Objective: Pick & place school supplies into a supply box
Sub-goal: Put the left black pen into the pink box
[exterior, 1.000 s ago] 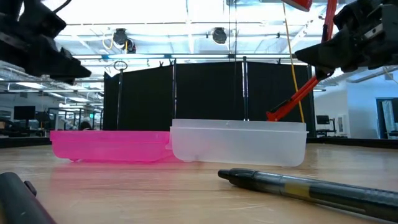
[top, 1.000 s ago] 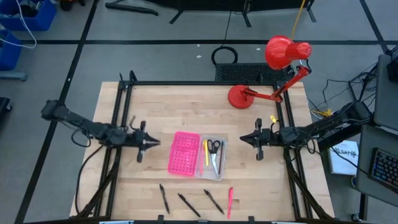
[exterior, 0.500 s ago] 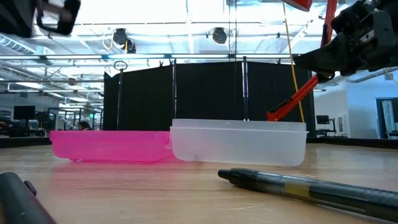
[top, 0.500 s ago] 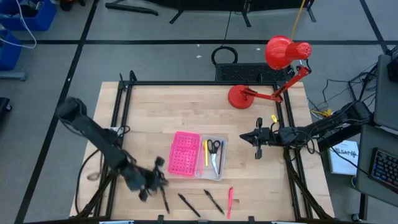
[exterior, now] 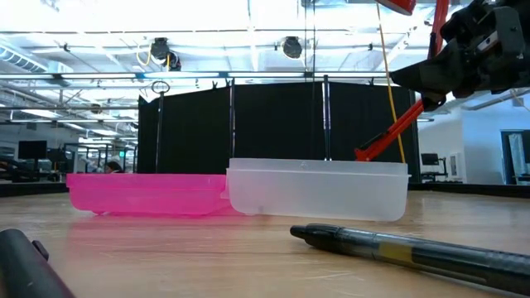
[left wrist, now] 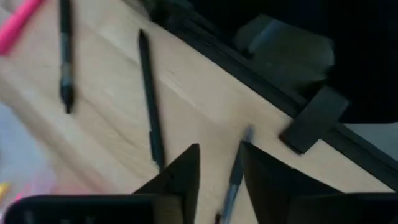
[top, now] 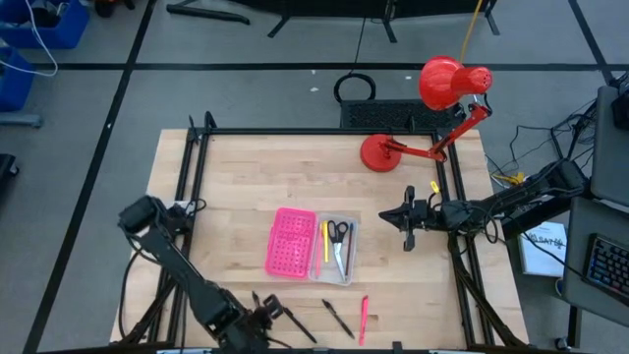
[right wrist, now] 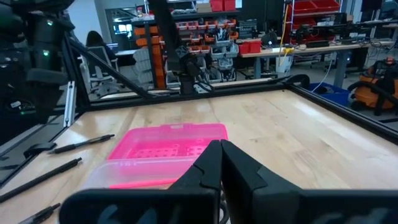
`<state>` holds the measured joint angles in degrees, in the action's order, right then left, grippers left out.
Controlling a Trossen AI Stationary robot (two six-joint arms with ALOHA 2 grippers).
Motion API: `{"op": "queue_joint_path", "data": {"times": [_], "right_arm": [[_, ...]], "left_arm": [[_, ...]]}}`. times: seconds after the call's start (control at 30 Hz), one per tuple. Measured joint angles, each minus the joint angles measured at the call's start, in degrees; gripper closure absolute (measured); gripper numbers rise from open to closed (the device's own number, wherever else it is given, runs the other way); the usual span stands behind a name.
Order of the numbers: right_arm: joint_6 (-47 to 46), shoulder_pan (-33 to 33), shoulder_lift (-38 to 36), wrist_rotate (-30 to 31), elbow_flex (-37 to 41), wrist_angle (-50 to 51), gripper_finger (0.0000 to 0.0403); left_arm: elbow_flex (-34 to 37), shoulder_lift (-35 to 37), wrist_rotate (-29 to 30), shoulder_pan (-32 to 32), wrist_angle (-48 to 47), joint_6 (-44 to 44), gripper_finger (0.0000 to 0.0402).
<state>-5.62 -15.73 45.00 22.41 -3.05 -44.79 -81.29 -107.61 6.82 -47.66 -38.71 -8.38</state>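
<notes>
The supply box lies open mid-table: pink perforated lid [top: 290, 242] [right wrist: 177, 144] beside the clear half [top: 337, 250] [exterior: 317, 190], which holds a yellow pencil, scissors [top: 339, 234] and another thin item. Along the near edge lie three black pens [top: 298, 324] [top: 337, 318] and a pink one [top: 364, 320]. My left gripper [top: 269, 316] [left wrist: 219, 149] is open over the leftmost black pen [top: 256, 298] [left wrist: 236, 173]; its fingers are still well above the pen. My right gripper [top: 386, 217] [right wrist: 219, 148] is shut, hovering right of the box.
A red desk lamp [top: 442, 84] stands with its base [top: 378, 152] at the table's far right. A black frame rail [top: 197, 177] runs along each side of the table. In the low view a black pen [exterior: 397, 246] lies close in front of the box.
My left arm has swung from the box's left side toward the table's near edge and dropped over the leftmost black pen, leaving the low view. The right arm has kept still. The box and the pens have not moved.
</notes>
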Motion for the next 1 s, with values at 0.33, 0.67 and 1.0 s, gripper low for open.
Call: {"op": "queue_joint_path", "data": {"times": [0.33, 0.67, 1.0], "right_arm": [[3.5, 0.0, 0.0, 0.0, 0.0, -0.3, 0.0403], [3.4, 0.0, 0.0, 0.0, 0.0, -0.4, 0.0403], [1.8, 0.0, 0.0, 0.0, 0.0, 0.0, 0.0403]], "left_arm": [[0.3, -4.3, -5.5, 0.0, -1.5, -3.6, 0.0190], [0.5, -9.1, -7.4, 1.6, -1.5, -6.1, 0.0188], [0.4, -10.3, -9.0, 1.9, -1.9, -8.9, 0.0215]]}}
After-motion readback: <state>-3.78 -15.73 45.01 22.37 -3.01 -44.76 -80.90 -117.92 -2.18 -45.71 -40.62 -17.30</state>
